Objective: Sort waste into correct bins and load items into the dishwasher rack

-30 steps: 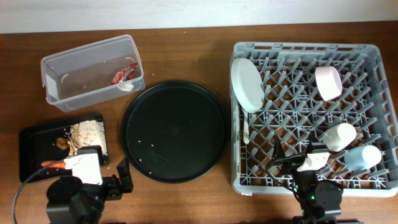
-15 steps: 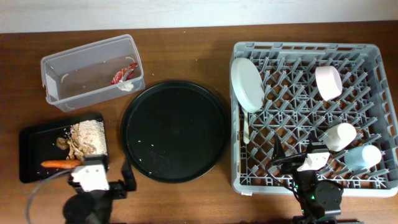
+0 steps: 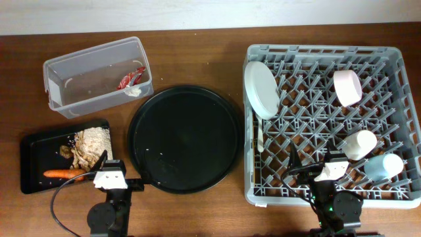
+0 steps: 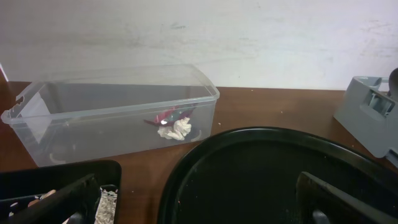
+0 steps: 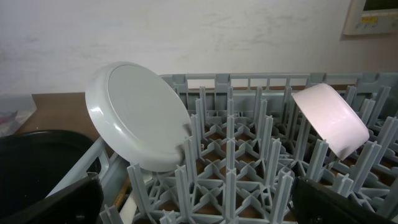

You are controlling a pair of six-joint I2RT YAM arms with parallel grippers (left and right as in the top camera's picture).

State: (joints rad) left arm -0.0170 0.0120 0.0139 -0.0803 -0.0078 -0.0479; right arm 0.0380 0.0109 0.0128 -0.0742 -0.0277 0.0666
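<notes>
Seemingly near done. Dishwasher rack, right of the round black tray, carries the white plate. Clear tub, beyond that tray's left side, holds the red wrapper. Shallow black tray, left of it, holds the carrot, long axis left-right. Carrot lies just left of the left gripper, fingers apart, empty. Right gripper, also apart, sits right of the round tray, well away. Left arm nearer.

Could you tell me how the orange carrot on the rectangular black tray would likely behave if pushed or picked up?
The carrot looks stiff and slim, so it would probably lift in one piece without bending. Its rounded, tapered shape suggests it could roll or pivot if nudged sideways. Lying on the rectangular black tray near its low rim, it might stop there.
</notes>
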